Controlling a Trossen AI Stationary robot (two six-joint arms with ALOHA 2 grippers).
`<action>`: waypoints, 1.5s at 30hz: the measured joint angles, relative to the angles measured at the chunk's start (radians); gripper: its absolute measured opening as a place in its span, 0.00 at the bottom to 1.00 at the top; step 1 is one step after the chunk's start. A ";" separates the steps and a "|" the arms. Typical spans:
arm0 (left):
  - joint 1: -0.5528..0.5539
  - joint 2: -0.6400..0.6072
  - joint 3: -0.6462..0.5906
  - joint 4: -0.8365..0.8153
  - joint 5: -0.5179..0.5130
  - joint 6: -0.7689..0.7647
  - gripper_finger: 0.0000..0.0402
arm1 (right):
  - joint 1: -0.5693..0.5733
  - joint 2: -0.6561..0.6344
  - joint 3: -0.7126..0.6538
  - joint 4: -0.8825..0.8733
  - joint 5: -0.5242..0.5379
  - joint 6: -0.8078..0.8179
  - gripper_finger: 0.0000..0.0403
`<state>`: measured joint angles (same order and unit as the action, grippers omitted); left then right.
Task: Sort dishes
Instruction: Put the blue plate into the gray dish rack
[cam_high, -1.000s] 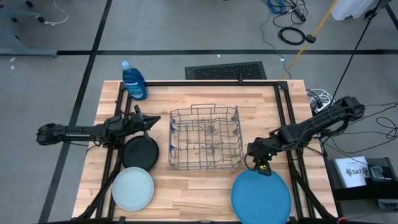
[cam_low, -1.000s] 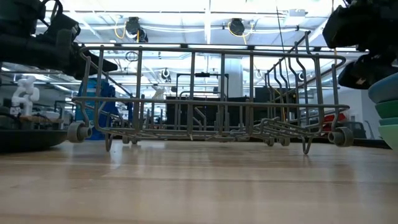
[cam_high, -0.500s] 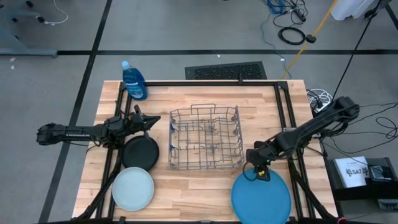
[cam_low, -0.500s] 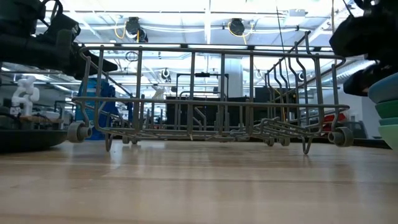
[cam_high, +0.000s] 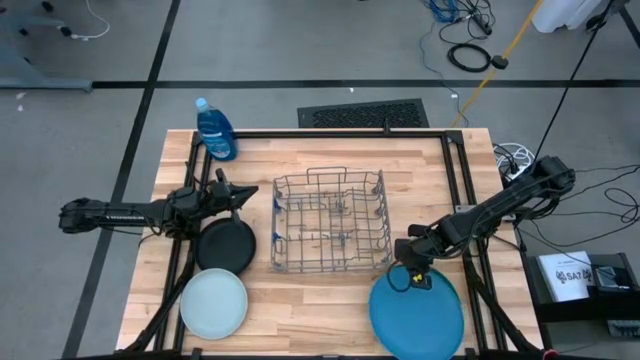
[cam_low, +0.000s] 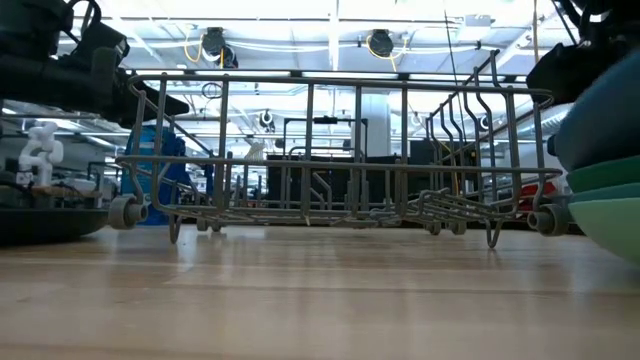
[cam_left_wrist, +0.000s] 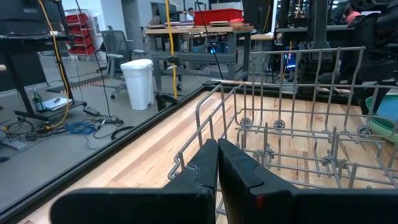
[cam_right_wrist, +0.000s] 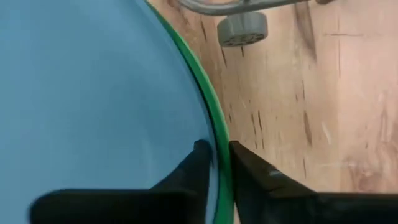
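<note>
My right hand (cam_high: 413, 275) has just clamped its two fingers (cam_right_wrist: 199, 163) over the far rim of the large blue plate (cam_high: 417, 314), which sits on top of the stack at the desk's (cam_high: 320, 300) near right corner, with a dark green plate's (cam_right_wrist: 219, 134) edge showing just under it. A second ago the fingers stood spread above that rim; now they pinch it, and from above the blue plate has shifted slightly left and looks tipped up. In the low view its edge now rises in front of the grey wire rack (cam_high: 331, 222), where before it lay flat. I judge the lift toward the rack is starting. My left hand (cam_high: 222, 196) stays clenched and empty, hovering by the black plate (cam_high: 225, 244), with the pale blue-white plate (cam_high: 213, 304) nearer.
</note>
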<state>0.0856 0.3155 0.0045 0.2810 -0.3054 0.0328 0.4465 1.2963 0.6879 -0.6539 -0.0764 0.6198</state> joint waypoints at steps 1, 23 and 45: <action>0.000 0.000 0.000 0.000 0.000 0.000 0.03 | 0.000 0.000 0.001 -0.006 -0.003 -0.005 0.07; 0.000 0.000 0.000 0.002 0.000 0.000 0.03 | 0.000 -0.139 0.007 -0.240 0.149 0.066 0.16; 0.000 0.000 0.000 0.002 0.001 0.000 0.03 | 0.002 -0.078 0.061 -0.089 0.155 -0.090 0.39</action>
<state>0.0856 0.3153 0.0044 0.2832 -0.3046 0.0326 0.4480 1.2187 0.7490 -0.7426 0.0784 0.5295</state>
